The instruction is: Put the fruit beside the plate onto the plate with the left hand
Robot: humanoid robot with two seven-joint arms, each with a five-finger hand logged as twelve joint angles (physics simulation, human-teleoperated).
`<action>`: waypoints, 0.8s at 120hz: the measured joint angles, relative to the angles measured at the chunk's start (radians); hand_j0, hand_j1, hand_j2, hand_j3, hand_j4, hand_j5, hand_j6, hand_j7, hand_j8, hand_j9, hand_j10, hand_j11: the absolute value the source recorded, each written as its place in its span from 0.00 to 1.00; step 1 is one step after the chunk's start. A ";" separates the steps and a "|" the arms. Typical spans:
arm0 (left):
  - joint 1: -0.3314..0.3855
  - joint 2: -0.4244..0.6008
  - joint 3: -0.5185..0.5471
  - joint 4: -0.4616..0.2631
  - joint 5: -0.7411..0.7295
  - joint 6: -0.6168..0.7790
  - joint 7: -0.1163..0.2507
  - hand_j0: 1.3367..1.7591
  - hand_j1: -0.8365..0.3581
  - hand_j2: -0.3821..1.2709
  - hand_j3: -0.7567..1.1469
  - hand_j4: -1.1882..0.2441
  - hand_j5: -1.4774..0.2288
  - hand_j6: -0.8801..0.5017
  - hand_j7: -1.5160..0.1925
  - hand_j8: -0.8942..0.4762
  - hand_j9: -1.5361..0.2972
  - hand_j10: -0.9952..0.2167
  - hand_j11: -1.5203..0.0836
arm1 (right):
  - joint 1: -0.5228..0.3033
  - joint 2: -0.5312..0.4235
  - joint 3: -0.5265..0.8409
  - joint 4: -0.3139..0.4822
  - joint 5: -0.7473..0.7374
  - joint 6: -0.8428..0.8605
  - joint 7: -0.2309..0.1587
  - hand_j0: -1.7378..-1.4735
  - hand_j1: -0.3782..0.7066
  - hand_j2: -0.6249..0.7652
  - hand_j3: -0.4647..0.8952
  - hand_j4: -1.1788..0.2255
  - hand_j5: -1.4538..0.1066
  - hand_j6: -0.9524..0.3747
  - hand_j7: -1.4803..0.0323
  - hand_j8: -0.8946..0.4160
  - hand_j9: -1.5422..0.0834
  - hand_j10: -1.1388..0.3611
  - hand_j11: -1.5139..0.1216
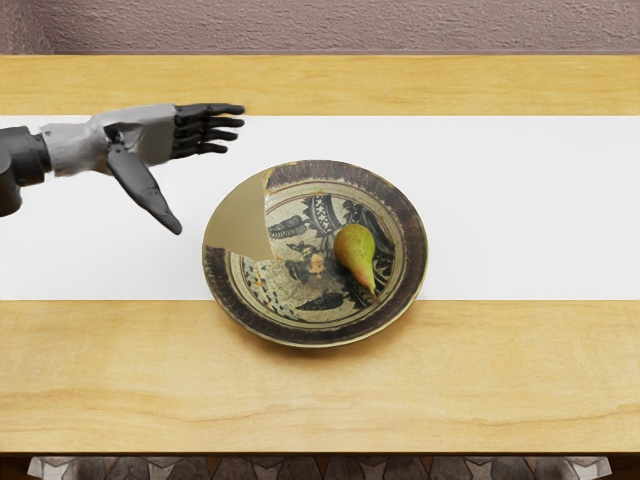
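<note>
A green-and-russet pear [356, 255] lies inside the patterned brown plate [300, 172], right of its centre, stem end pointing toward the front. My left hand [180, 160] hovers over the white runner to the upper left of the plate, well apart from it. Its fingers [212, 128] are stretched out flat and the thumb points down toward the table; it holds nothing. The left forearm comes in from the picture's left edge. No right arm shows.
A white runner [520, 210] crosses the wooden table [320, 380] from left to right under the plate. The table's far edge meets a purple wall at the top; its front edge runs along the bottom.
</note>
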 joint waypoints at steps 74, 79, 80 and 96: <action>0.136 0.259 0.073 -0.097 -0.324 -0.013 0.157 0.76 0.97 0.24 0.40 0.81 0.85 0.62 0.87 0.63 0.82 0.80 0.93 | 0.001 0.000 -0.001 0.001 0.000 0.000 0.000 0.30 0.03 0.45 0.34 0.84 0.93 0.72 0.98 0.68 0.95 0.76 0.93; 0.136 0.275 0.073 -0.096 -0.326 -0.013 0.162 0.76 0.97 0.24 0.40 0.81 0.85 0.62 0.87 0.63 0.82 0.80 0.93 | 0.001 0.000 -0.001 0.001 -0.001 0.000 0.000 0.30 0.03 0.45 0.34 0.84 0.93 0.72 0.98 0.68 0.95 0.76 0.93; 0.136 0.279 0.073 -0.096 -0.326 -0.013 0.163 0.76 0.97 0.24 0.40 0.81 0.85 0.62 0.87 0.63 0.82 0.80 0.93 | 0.001 0.000 -0.002 0.001 -0.001 0.000 0.000 0.30 0.03 0.45 0.34 0.84 0.93 0.72 0.98 0.68 0.95 0.76 0.93; 0.137 0.317 0.076 -0.096 -0.327 -0.013 0.170 0.76 0.97 0.24 0.40 0.81 0.85 0.62 0.87 0.63 0.82 0.80 0.93 | 0.001 0.000 -0.002 0.003 -0.001 0.000 0.000 0.30 0.03 0.45 0.34 0.84 0.93 0.72 0.98 0.68 0.95 0.76 0.93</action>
